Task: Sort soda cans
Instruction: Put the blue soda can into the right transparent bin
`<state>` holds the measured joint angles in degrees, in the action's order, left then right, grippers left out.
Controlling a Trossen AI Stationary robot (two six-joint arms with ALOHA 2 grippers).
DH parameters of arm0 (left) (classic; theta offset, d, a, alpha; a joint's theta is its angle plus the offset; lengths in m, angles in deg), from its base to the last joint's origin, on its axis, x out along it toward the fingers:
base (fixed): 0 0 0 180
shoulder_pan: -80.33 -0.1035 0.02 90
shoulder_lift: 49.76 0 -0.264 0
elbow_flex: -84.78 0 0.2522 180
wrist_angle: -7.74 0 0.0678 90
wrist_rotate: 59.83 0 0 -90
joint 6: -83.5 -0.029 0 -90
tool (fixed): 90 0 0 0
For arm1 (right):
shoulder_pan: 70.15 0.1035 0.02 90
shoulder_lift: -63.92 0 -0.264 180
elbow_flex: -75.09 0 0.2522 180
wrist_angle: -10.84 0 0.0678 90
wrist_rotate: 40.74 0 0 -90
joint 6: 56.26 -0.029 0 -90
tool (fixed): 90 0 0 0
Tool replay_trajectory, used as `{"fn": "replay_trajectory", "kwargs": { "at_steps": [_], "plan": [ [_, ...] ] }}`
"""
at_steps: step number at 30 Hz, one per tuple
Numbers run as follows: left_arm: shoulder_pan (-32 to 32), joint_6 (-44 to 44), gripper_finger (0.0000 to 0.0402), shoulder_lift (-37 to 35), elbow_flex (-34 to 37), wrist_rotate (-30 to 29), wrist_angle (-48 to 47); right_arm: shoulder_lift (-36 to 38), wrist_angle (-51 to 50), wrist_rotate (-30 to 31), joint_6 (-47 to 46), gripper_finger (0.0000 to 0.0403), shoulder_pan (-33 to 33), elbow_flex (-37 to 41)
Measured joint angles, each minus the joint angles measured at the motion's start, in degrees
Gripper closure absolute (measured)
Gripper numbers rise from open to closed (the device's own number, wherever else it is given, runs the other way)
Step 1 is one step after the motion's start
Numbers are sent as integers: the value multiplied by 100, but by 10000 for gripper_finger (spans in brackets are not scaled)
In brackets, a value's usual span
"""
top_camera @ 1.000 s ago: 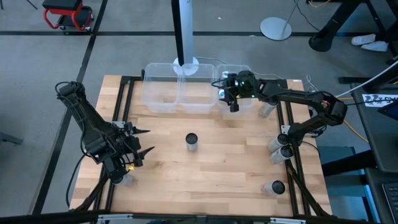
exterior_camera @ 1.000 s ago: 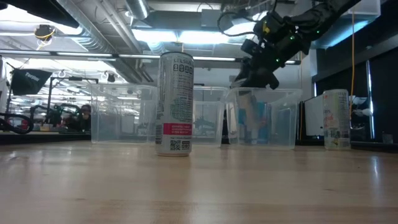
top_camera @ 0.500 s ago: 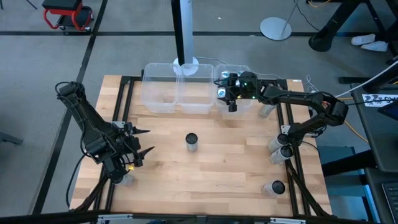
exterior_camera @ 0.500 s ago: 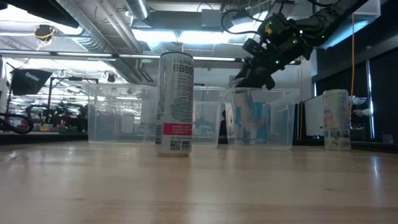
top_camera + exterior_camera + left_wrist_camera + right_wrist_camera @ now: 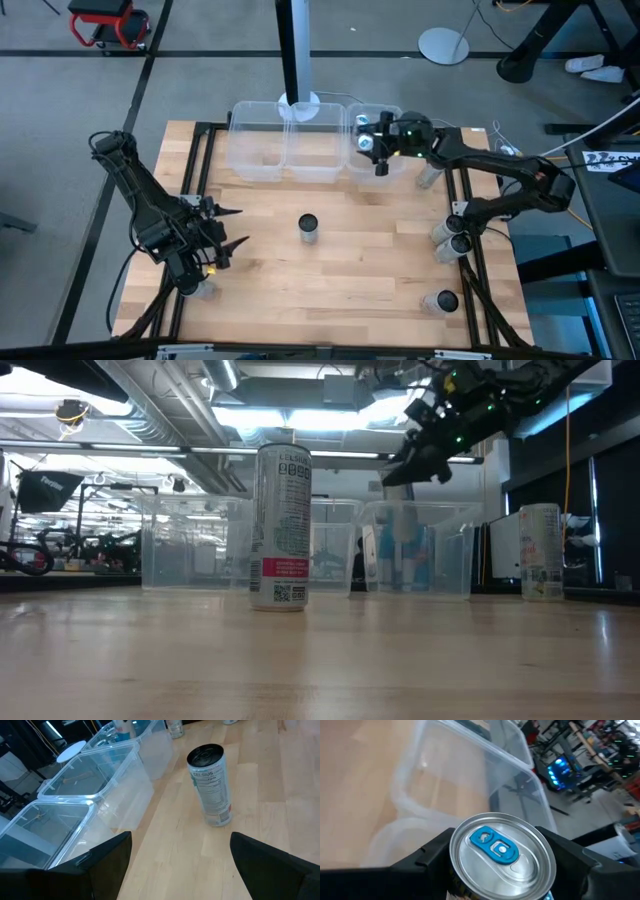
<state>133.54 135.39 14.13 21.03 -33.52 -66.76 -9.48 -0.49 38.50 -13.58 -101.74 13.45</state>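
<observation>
One teal-tabbed silver soda can (image 5: 501, 852) is still held between your right gripper's (image 5: 378, 158) fingers. It hangs over the clear plastic right-hand bin (image 5: 396, 117) at the far edge, and the gripper has lifted since a second ago, so that can doesn't count as sorted yet. Smooth metal cylinder, glossy thin-walled bin. Your left gripper (image 5: 228, 228) waits wide open, near left, facing the dark-topped can (image 5: 210, 785) mid-table.

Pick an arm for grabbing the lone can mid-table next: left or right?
Left. Its end effector is open beside the dark-topped can, with bare table between. The right end effector is over the right-hand bin, fingers either side of a blue-tabbed can.
</observation>
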Motion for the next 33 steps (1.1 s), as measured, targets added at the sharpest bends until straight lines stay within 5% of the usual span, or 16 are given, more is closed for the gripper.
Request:
{"fn": "replay_trajectory", "kwargs": {
  "at_steps": [11,24,33],
  "plan": [
    [0,51,75,0,0,-4,14,434,-1093,-32,97,161,-11,-6],
    [0,51,75,-1,0,-123,5,295,596,-801,-824,162,-884,894],
    [-9,5,75,1,0,-248,12,297,532,-1120,-1034,162,-1270,944]
  ]
}}
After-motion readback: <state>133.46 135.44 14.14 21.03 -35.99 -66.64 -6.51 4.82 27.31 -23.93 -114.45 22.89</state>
